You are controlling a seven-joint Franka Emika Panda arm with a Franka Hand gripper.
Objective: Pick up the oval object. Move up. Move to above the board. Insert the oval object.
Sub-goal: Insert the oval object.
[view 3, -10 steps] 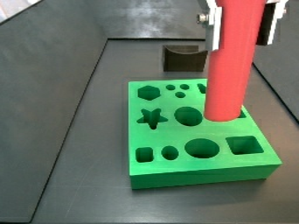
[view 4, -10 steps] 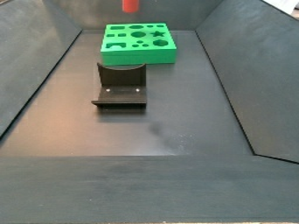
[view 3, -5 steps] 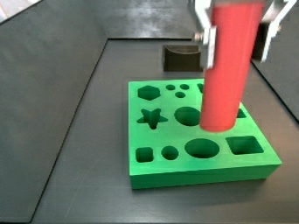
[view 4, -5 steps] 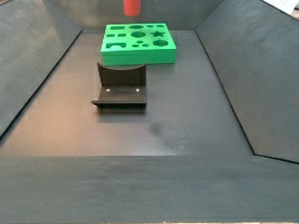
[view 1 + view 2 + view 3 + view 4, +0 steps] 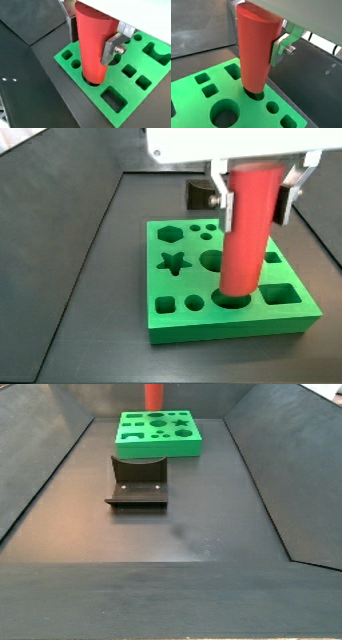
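The oval object (image 5: 246,228) is a tall red-coral peg, held upright. My gripper (image 5: 255,190) is shut on its upper part, silver fingers (image 5: 113,47) on either side. The peg's lower end sits at the mouth of the oval hole in the bright green board (image 5: 171,316), near the board's front edge in a side view. Both wrist views show the peg (image 5: 93,45) (image 5: 254,50) standing at that hole in the board (image 5: 67,54) (image 5: 198,100). In a side view only the peg's red shaft (image 5: 152,396) shows above the far board (image 5: 160,446); the gripper is out of frame there.
The dark fixture (image 5: 138,482) stands on the floor in front of the board; it also shows behind the board (image 5: 201,194). Dark sloping walls enclose the floor on all sides. Other cut-outs, including a star, a hexagon, circles and squares, lie around the peg.
The gripper and peg have moved left and toward the board's front edge, and lower. The peg's end now sits at the oval hole instead of over the board's right side.
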